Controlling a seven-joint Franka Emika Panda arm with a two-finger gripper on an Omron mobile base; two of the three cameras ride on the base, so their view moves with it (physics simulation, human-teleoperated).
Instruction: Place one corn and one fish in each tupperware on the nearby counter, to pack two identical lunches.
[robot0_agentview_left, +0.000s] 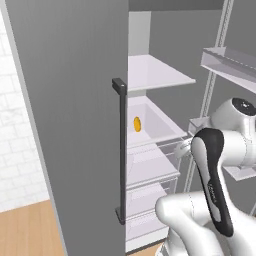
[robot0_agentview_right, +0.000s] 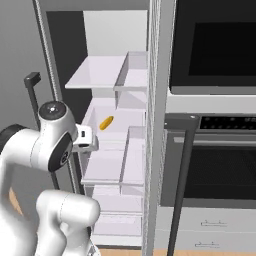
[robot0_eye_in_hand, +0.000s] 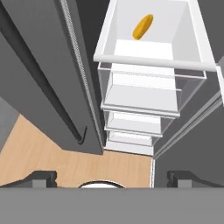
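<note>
Fridge door (robot0_agentview_left: 75, 125) open. One corn cob (robot0_agentview_left: 137, 124) lies alone on a white shelf (robot0_agentview_left: 160, 131) inside, toward the back. Tool (robot0_eye_in_hand: 112, 178) hangs in front of the shelves, outside the fridge, fingers spread wide, nothing held.

Risks, as judged:
- Cob is small and rounded; a wide grip closing off-centre could roll it against the back wall.
- Reaching in, the wrist may clip the shelf's front lip or the shelf above (robot0_agentview_left: 155, 72).
- Door edge sits close to the arm; a swing left could strike it.

You see a yellow-orange corn (robot0_agentview_left: 137, 124) on a white shelf (robot0_agentview_left: 155, 127), centre frame; grey fridge door (robot0_agentview_left: 75, 125), black handle (robot0_agentview_left: 120, 150).
</note>
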